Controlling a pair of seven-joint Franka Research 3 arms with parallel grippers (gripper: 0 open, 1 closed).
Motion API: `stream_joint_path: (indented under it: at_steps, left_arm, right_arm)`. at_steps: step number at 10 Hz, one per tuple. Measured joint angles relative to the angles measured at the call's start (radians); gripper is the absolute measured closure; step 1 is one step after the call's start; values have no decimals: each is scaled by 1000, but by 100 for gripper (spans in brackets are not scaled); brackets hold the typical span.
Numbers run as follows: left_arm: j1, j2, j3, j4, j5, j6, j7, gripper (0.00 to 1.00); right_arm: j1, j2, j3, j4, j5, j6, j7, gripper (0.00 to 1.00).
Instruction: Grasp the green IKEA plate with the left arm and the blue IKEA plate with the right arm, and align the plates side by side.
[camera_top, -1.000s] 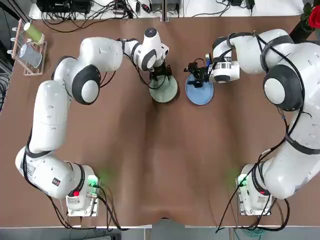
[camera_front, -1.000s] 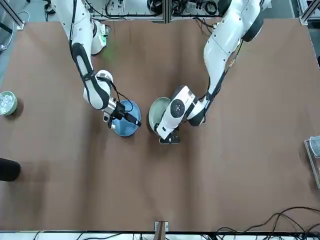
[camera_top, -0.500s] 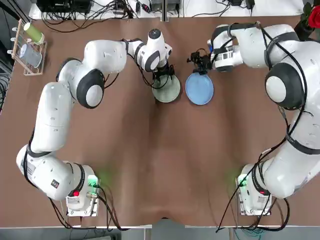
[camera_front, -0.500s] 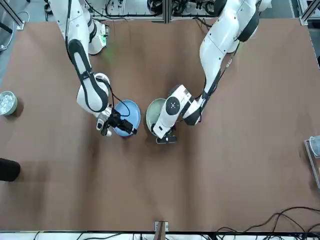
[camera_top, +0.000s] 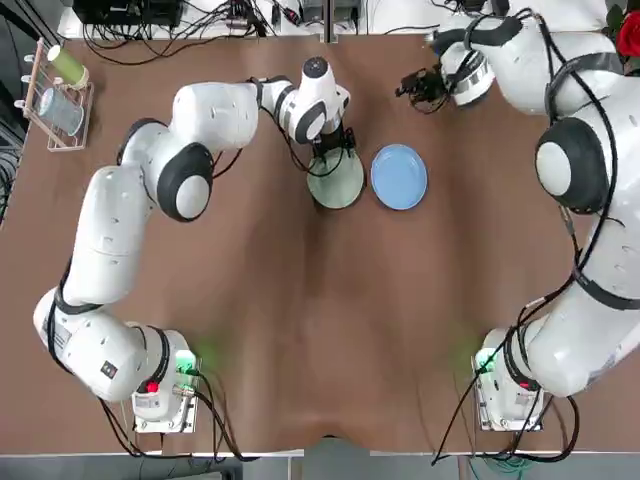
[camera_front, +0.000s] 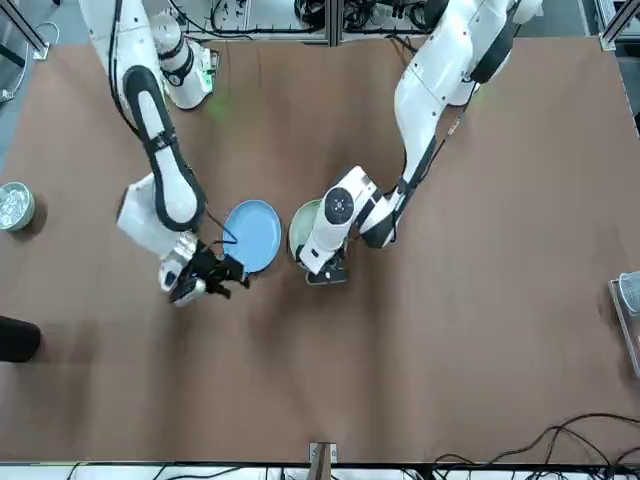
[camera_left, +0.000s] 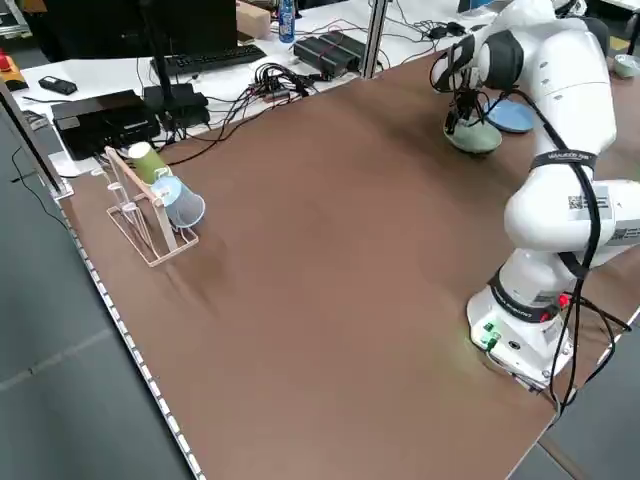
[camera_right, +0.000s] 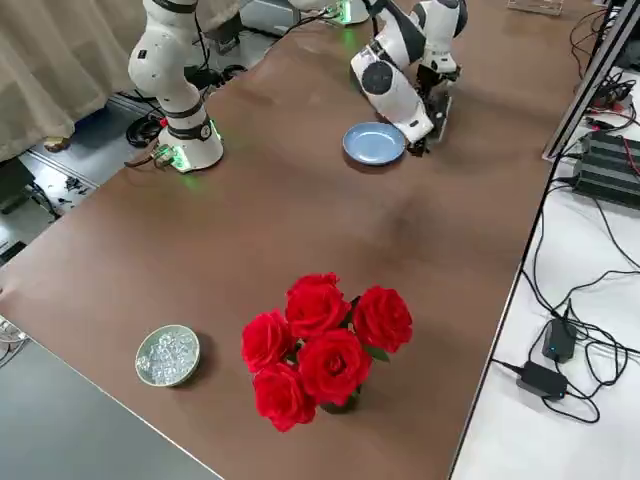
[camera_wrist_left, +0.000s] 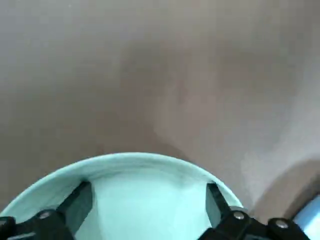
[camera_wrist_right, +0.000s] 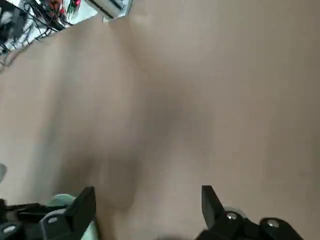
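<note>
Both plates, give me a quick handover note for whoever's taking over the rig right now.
Left gripper: open, over the green plate.
Right gripper: open and empty, off the blue plate, toward the table's far edge.
Plates: side by side on the table, green on the robot's left, blue on its right.
Done: plates look aligned; blue released.
Left: probably just back the left arm away and check the alignment.
</note>
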Motion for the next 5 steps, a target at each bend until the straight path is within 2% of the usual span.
stream_joint_path:
  at_steps: [3,5]
  left_arm:
    - [-21,19,7,29,0,5,-23,0]
    - [-27,24,10,40,0,5,-31,0]
  right_arm:
    - [-2,-25,-103,24,-215,-62,-2,5]
    - [-2,-37,-125,22,-276,-75,-6,5]
